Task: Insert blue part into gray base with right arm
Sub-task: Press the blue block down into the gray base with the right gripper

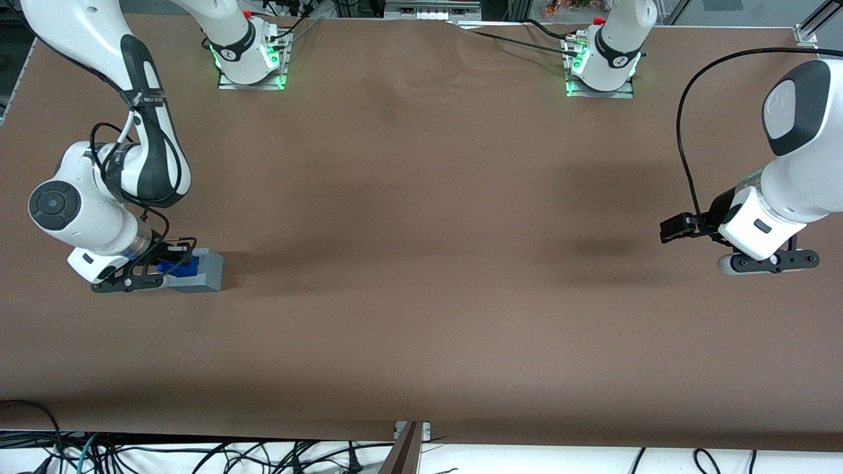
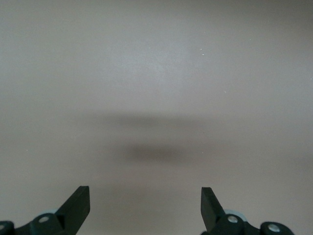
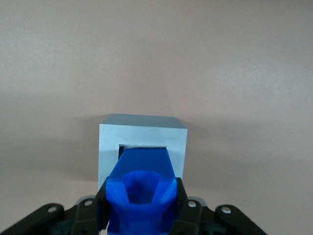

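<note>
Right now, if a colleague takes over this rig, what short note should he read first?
Gripper: shut on the blue part, low over the gray base, at the working arm's end of the table.
Blue part: its lower end sits at the square recess in the base's top; how deep it has gone cannot be told.
Gray base: stands flat on the table, upright.
Done: part picked up, brought to the recess.
Left: probably press it fully in, open the fingers, lift the arm away.

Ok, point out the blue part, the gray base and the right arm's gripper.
blue part (image 3: 144,171): right wrist view, its upper face.
gray base (image 3: 142,133): right wrist view, its top face near the recess.
gripper (image 3: 142,215): right wrist view, between its fingers, gripping the blue part.
</note>
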`<control>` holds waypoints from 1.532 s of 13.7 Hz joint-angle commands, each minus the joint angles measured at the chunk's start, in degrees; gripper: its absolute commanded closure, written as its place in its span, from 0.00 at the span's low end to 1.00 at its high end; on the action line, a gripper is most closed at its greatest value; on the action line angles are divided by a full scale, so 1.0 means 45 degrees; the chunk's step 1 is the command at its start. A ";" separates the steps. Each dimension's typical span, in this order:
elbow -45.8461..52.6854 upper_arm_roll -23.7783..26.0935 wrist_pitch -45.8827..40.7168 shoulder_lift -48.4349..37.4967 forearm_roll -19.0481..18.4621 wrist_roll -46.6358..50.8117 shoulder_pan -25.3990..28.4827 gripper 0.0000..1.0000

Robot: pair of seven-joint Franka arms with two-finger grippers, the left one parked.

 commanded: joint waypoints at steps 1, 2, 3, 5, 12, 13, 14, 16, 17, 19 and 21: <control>-0.0381 0.0063 0.0074 -0.0263 0.0281 -0.0181 -0.0009 0.96; -0.0362 0.0063 0.0074 -0.0263 0.0281 -0.0142 0.0010 0.96; -0.0362 0.0063 0.0074 -0.0263 0.0281 -0.0123 0.0068 0.96; -0.0362 0.0063 0.0094 -0.0263 0.0281 -0.0123 0.0088 0.96; -0.0381 0.0063 0.0347 -0.0126 0.0281 -0.0142 0.0049 0.96; -0.0362 0.0063 0.0367 -0.0068 0.0281 -0.0142 0.0049 0.96; -0.0362 0.0063 0.0425 -0.0048 0.0281 -0.0123 0.0011 0.95; -0.0362 0.0063 0.0426 -0.0048 0.0281 -0.0142 0.0011 0.95; -0.0362 0.0063 0.0445 -0.0009 0.0281 -0.0142 0.0010 0.94; -0.0362 0.0063 0.0445 -0.0009 0.0300 -0.0122 0.0010 0.52; -0.0362 0.0063 0.0426 -0.0009 0.0301 -0.0122 0.0010 0.01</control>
